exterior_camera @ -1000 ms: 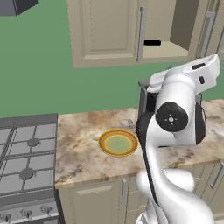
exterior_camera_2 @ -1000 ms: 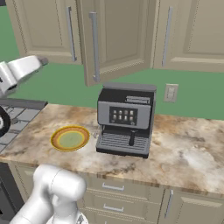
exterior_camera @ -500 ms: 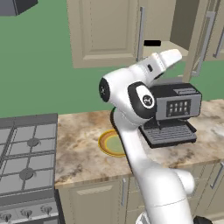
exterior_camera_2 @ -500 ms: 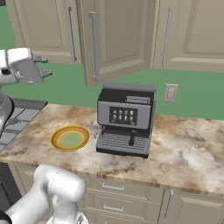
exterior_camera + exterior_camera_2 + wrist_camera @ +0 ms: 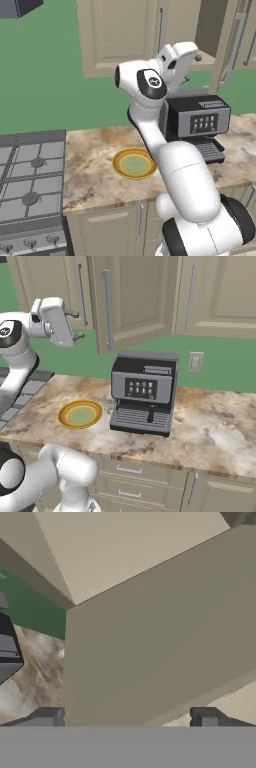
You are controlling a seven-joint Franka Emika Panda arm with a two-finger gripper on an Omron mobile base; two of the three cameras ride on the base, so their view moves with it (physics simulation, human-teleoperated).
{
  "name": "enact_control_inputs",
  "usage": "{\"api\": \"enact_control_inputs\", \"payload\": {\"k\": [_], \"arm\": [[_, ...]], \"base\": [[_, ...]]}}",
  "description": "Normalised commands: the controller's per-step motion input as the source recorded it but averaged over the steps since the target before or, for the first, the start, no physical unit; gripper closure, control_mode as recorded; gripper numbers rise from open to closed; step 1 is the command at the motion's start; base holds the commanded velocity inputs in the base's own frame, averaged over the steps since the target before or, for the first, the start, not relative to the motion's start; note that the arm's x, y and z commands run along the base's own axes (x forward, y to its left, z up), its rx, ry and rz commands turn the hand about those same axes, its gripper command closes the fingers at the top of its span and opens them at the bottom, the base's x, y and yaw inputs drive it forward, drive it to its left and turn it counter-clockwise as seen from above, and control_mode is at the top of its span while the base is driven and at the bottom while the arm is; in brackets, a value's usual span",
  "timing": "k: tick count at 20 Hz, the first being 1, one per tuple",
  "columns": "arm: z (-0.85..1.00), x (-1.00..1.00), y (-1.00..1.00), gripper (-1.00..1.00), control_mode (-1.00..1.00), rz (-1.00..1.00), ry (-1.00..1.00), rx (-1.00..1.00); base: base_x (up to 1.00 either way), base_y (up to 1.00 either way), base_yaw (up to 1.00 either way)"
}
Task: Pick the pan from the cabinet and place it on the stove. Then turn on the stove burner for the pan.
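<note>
One door of the cabinet stands ajar. Gripper, swung up from beside the coffee machine, now faces that door, fingers apart, empty. Pan unseen, presumably inside; stove waits left.

matt wooden cabinet, marbled stone counter

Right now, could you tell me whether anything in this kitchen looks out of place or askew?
One wall cabinet door stands ajar above the coffee machine, swung out from its closed neighbours, with the gripper raised beside it. Otherwise the plate sits flat on the counter, and nothing looks spilled or damaged.
</note>
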Motion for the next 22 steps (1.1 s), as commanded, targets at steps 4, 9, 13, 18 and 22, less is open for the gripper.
{"api": "enact_control_inputs", "payload": {"k": [4, 9, 13, 18, 22], "arm": [[-0.09, 0.38, -0.61, -1.00, -1.00, -0.09, 0.25, 0.00], [-0.15, 0.26, -0.63, -1.00, -1.00, -0.09, 0.23, 0.00], [-0.21, -0.11, -0.67, -1.00, -1.00, -0.12, 0.11, 0.00], [-0.09, -0.48, -0.72, -1.00, -1.00, -0.12, 0.00, 0.00], [0.00, -0.26, -0.81, -1.00, -1.00, -0.10, 0.00, 0.00]], "base": [[0.00, 0.00, 0.00], [0.00, 0.00, 0.00], [0.00, 0.00, 0.00], [0.00, 0.00, 0.00], [0.00, 0.00, 0.00]]}}
